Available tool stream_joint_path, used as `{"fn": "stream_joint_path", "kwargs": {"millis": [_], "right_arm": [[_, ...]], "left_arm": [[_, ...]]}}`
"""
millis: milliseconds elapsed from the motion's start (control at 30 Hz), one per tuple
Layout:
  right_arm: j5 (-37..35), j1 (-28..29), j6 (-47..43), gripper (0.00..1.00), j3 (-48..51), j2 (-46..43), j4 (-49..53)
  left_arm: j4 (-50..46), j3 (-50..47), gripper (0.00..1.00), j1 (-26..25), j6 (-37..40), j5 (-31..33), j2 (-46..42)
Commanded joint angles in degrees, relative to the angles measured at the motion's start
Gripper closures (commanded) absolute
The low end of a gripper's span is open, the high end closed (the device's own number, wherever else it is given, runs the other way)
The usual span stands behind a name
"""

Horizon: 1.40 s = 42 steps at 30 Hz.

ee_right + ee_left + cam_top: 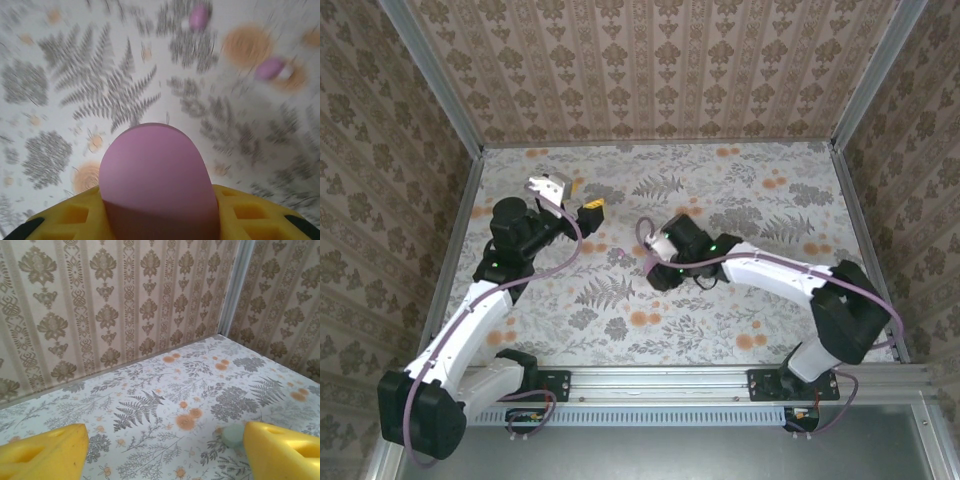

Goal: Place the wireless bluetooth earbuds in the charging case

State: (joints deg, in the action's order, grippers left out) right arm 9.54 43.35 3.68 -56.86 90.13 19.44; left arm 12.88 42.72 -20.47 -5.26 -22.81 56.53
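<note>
My left end effector (pixel 165 442) is spread wide with nothing between its yellow fingers (pixel 47 452). It hangs well above the floral-print counter (pixel 150 390), facing the back wall. A small pale mint-green round thing (pixel 231 435) sits on the counter well beyond the right-hand finger and is half cut off by it. I cannot tell whether it is a bud or a case.

My right end effector (pixel 160 212) is closed partway on a pink egg-shaped smooth plastic charging case (pixel 155 170), gripping it low on both sides.

Beyond the case, the pinkish-purple bean-shaped plastic earbuds (pixel 198 16) lie loose on the counter. A second one (pixel 272 68) sits further right, and the two are apart from each other and well clear of the case.

I judge the buds light, hard, slick and rounded, so likely to roll or squirt out of a pinch. I would take one across its fat middle with the fingertips only, squeezing gently. The case shell looks equally slick and curved, so it could twist in my hold.

Blur in the right wrist view smears the buds, so their orientation is unreadable. The case's lower half is behind my fingers, and I cannot tell whether the lid is open or shut. From above, the buds are too small to make out.
</note>
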Motion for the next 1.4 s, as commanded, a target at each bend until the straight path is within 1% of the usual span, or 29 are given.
{"fn": "stream_joint_path", "kwargs": {"millis": [0,200,367,500,633,767,900,1033,1100,1200,1367], "right_arm": [[-6.3,1.7,7.0,0.64,2.2,2.1,-5.4],[-7.3,3.0,5.4,0.63,0.9,8.1,-4.2],[-7.4,3.3,3.7,0.59,1.1,10.0,-3.8],[-5.9,3.4,1.4,0.51,2.4,9.9,-4.1],[-3.9,3.3,-3.3,0.43,3.8,8.7,-3.7],[-3.9,3.3,-8.6,0.39,5.2,7.3,-2.8],[-2.1,3.6,-12.3,0.39,5.9,7.4,-5.0],[-2.0,3.8,-13.3,0.39,6.1,7.9,-6.1],[-0.5,3.7,-14.6,0.4,5.9,7.8,-5.8],[1.0,3.9,-13.7,0.42,5.4,7.4,-4.0],[0.5,5.3,-13.1,0.42,8.5,4.8,-5.9]], "left_arm": [[1.0,1.5,0.19,0.3,-0.9,2.0,-0.3],[0.3,1.3,0.19,0.4,-1.2,3.1,-0.9],[0.2,0.5,0.19,0.5,-1.0,3.7,-1.4],[-0.5,0.8,0.19,0.5,-0.6,3.9,-1.2],[-0.3,0.8,0.19,0.5,-0.6,3.9,-0.9],[-0.2,0.9,0.19,0.5,-0.5,3.9,-0.6],[-0.2,1.2,0.19,0.5,-0.6,3.4,0.2],[-0.4,1.5,0.19,0.6,-0.5,3.2,0.1],[-0.8,1.6,0.19,0.7,-0.3,3.3,-0.1],[-1.2,1.5,0.19,0.6,-0.2,3.5,-0.5],[-1.2,1.1,0.19,0.6,-0.3,3.9,-0.8]]}}
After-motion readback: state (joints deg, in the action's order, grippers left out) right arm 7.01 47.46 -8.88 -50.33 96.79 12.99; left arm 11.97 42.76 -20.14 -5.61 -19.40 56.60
